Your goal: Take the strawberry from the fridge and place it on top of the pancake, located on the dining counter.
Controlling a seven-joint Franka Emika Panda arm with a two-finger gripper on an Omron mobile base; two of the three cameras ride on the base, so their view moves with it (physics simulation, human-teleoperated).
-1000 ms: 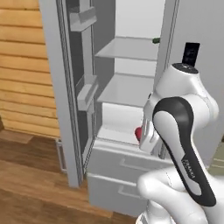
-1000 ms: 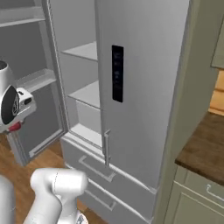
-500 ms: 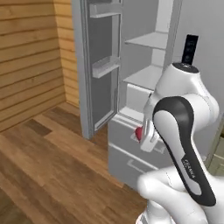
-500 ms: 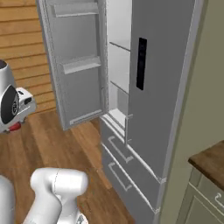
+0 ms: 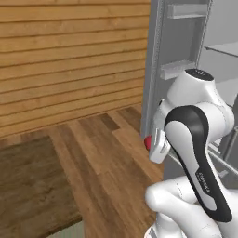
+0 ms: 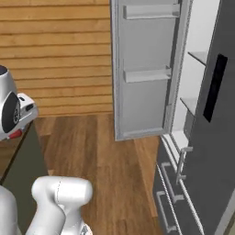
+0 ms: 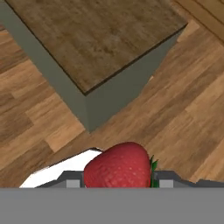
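The strawberry point(image 7: 118, 165) is held between the fingers point(image 7: 164, 179) in the hand view, above the wooden floor point(image 7: 183, 113) and near a corner of the dining counter's brown tabletop point(image 7: 96, 35). In the right base view, the fridge point(image 6: 202, 137) is seen with its door point(image 6: 144, 69) open.

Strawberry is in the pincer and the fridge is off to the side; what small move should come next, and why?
Probably keep carrying toward the dining counter. The strawberry sits in the pincer, the fridge stands open to the right, and a corner of the counter lies ahead beyond the wooden floor. No pancake is in sight yet.
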